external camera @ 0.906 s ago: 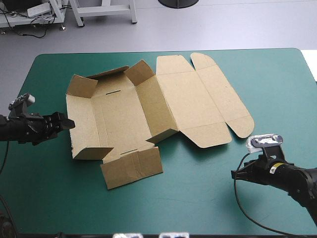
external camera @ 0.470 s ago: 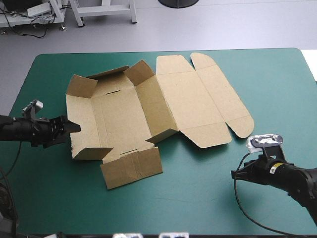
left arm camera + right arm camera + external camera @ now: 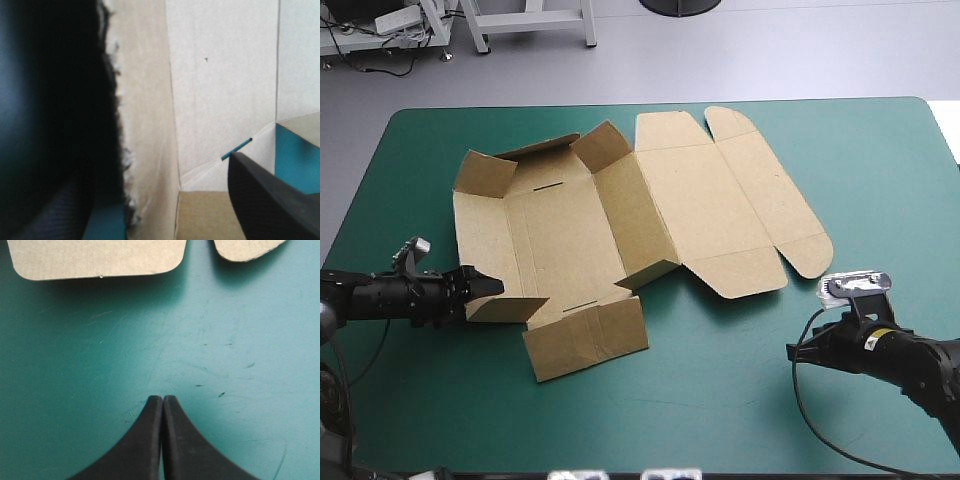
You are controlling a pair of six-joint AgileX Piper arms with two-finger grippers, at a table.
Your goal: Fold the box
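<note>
Fingers (image 3: 270,200) of the left gripper (image 3: 488,287) stand wide apart with the ragged-edged left wall (image 3: 145,125) of the brown box (image 3: 620,230) between them, near its front corner. They look placed to pinch that wall and fold it inward. The right gripper (image 3: 163,401), tips pressed together, waits over the bare teal-green cover (image 3: 225,340), clear of the work. Ahead of it, 2 rounded lid flaps (image 3: 100,260) lie flat.

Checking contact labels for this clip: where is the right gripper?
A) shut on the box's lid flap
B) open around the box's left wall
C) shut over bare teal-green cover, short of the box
C: in the right wrist view the right gripper has its fingers met in one arch over the teal-green cover, with the flap edges of the box ahead of it, untouched.
</note>
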